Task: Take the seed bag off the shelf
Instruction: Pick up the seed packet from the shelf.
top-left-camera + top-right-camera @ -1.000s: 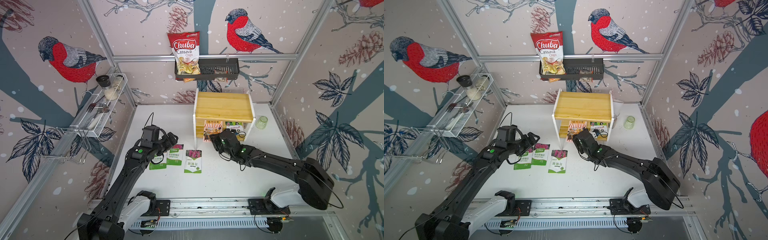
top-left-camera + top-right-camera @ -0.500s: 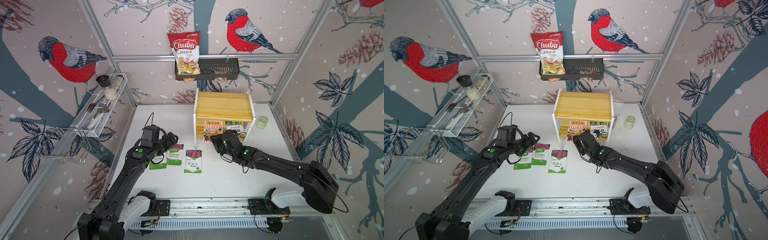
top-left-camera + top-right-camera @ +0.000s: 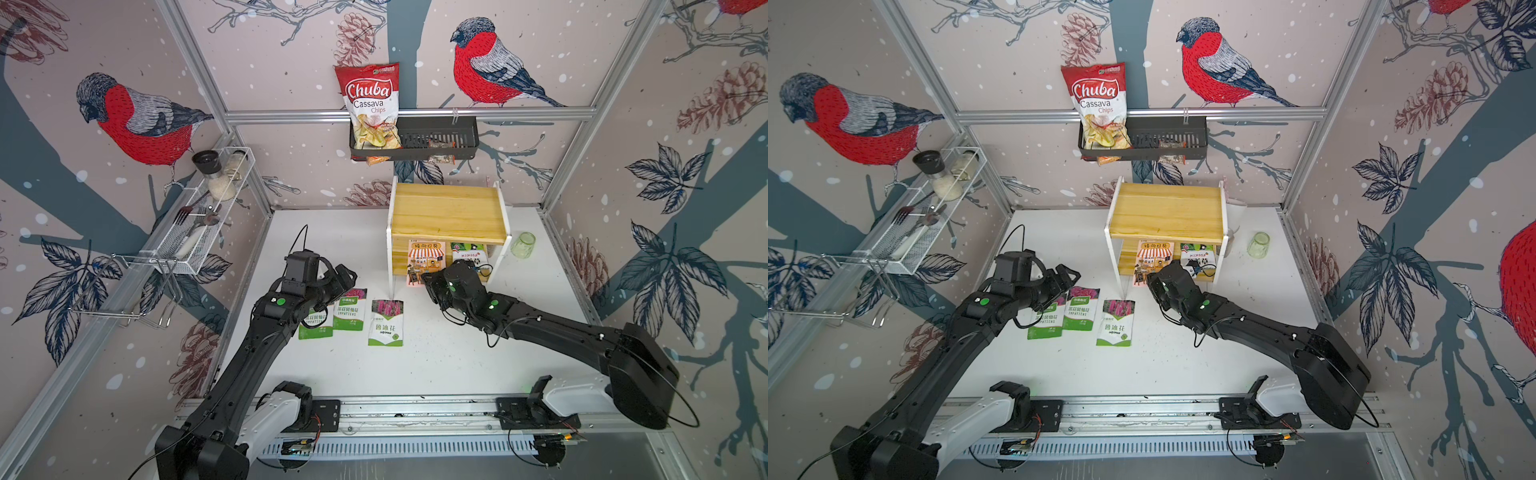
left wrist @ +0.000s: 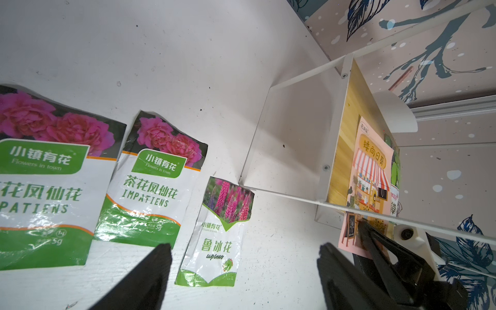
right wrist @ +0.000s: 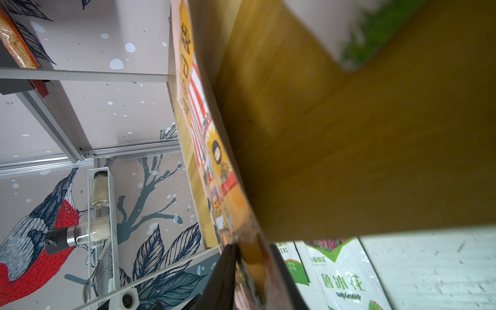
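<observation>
Seed bag (image 3: pixel 426 257), pink with a striped shopfront printed on it, stands at the front of the lower board of the shelf (image 3: pixel 449 216) in both top views (image 3: pixel 1152 257). Its bottom edge reaches out past the board's front. The right gripper (image 3: pixel 428 282) sits at that edge, just in front of the shelf, though its grip cannot be judged from above. A green bag (image 3: pixel 468 251) stands beside the pink one on the same board. The left gripper (image 3: pixel 345 276) hangs well apart from the shelf, over three flower packets (image 3: pixel 350 313) lying flat on the table (image 3: pixel 436 374) in front of it.

From the left wrist, the left gripper (image 4: pixel 244 248) has its fingers (image 4: pixel 161 268) spread wide above the table. Beyond the shelf's white side panel (image 4: pixel 295 134), the right gripper (image 4: pixel 362 233) is closing on the bottom corner of the seed bag (image 4: pixel 371 171).

From the right wrist, the right gripper (image 5: pixel 255 268) has one dark finger on each side of the seed bag (image 5: pixel 214 161), closing on its lower edge. The bag rises close along the shelf's yellow board (image 5: pixel 349 147).
</observation>
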You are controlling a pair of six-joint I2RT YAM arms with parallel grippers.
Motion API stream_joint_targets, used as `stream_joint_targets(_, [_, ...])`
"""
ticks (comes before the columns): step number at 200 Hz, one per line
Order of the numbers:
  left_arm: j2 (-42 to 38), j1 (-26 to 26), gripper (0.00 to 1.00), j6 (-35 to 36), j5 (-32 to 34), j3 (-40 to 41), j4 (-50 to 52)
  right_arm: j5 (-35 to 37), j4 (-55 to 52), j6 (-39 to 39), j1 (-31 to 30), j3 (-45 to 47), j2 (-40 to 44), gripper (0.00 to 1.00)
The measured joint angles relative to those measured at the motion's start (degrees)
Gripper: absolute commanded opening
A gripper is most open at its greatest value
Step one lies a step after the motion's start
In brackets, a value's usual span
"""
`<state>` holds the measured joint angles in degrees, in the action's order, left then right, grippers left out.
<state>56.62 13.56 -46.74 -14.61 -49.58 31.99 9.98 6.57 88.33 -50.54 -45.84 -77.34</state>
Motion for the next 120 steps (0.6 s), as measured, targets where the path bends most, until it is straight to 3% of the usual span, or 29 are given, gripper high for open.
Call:
stream_joint_targets(49, [-0.24, 0.0, 0.89, 0.02, -0.22, 0.61, -0.11, -1.57, -0.17, 0.44, -0.15, 0.33, 1.88, 0.22])
stream_joint_targets(71, [-0.24, 0.0, 0.89, 0.02, -0.24, 0.74, -0.35, -1.9, -0.17, 0.66, -0.39, 0.98, 2.75, 0.13])
stream_joint_targets(120, [-0.26, 0.0, 0.89, 0.02, -0.33, 0.81, -0.55, -2.36, 0.02, 1.77, -0.42, 1.95, 3.98, 0.08])
